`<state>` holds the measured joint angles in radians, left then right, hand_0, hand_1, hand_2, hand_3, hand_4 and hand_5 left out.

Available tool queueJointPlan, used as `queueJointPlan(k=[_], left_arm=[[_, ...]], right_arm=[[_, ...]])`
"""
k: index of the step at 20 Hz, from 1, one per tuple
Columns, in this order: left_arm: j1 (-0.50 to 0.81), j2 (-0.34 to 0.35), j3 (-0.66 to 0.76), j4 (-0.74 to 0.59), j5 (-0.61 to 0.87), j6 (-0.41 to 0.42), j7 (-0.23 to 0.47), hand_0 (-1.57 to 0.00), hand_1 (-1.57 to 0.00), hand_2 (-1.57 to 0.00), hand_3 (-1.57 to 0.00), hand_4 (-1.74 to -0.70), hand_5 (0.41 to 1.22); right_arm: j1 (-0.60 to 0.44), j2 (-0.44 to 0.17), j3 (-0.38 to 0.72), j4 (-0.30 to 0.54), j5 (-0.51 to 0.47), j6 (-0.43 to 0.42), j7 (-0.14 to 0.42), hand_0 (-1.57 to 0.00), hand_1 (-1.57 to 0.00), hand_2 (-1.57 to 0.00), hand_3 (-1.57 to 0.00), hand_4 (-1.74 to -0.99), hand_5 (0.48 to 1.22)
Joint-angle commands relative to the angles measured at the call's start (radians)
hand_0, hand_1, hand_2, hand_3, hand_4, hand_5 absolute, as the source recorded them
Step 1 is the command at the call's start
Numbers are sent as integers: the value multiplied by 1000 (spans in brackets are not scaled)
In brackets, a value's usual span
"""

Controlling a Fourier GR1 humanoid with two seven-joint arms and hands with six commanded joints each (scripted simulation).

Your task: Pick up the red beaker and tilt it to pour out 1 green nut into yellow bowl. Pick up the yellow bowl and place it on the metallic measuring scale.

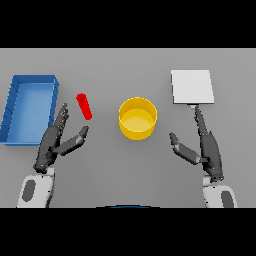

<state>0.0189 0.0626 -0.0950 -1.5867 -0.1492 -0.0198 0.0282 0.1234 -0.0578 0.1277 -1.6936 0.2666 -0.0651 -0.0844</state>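
A lab-style bench: plain grey table (100, 175) with a red beaker (84, 106), metallic scale (192, 86) and blue bin (30, 107).

Bare grey table (100, 165) lies between the open dark left hand (52, 142) and the slim red cylindrical beaker (84, 106), nothing blocking. The rectangular blue tray (29, 107) walls off the left side. The round yellow bowl (137, 118) stands apart from the square metallic scale (192, 86), open surface between them.

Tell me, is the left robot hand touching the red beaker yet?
Apart. In the head view, grey table shows between the red beaker and the left robot hand, whose fingers are open, just below and beside it.
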Motion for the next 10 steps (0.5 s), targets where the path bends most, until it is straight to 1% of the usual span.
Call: queueJointPlan(k=[1,2,3,4,7,9,10], left_arm=[[-23,-3,-1,32,-17,11,-17,1,1,1,1,-1219,622],[-52,0,8,75,-22,14,-34,1,1,1,1,-1222,626],[-73,0,12,103,-31,22,-44,1,1,1,1,-1227,629],[-91,-6,12,139,-38,27,-47,1,1,1,1,-1233,636],[-175,-8,36,224,-34,35,-52,1,1,1,1,-1255,660],[-223,1,55,287,-31,34,-68,1,1,1,1,-1267,673],[-242,3,60,308,-26,29,-78,1,1,1,1,-1271,677]], right_arm=[[-2,-2,-4,4,-2,0,-5,1,1,1,1,-1246,627],[2,-14,-12,-7,-21,13,-24,1,1,1,1,-1256,631],[5,-10,-10,-13,-22,12,-25,1,1,1,1,-1260,633],[6,-1,-8,-12,-29,14,-23,1,1,1,1,-1267,632],[-6,-9,-14,-20,-29,14,-13,1,1,1,1,-1281,635],[-4,-9,-7,-25,-24,17,-2,1,1,1,1,-1274,635],[-5,-6,-9,-5,-21,13,-6,1,1,1,1,-1268,635]])
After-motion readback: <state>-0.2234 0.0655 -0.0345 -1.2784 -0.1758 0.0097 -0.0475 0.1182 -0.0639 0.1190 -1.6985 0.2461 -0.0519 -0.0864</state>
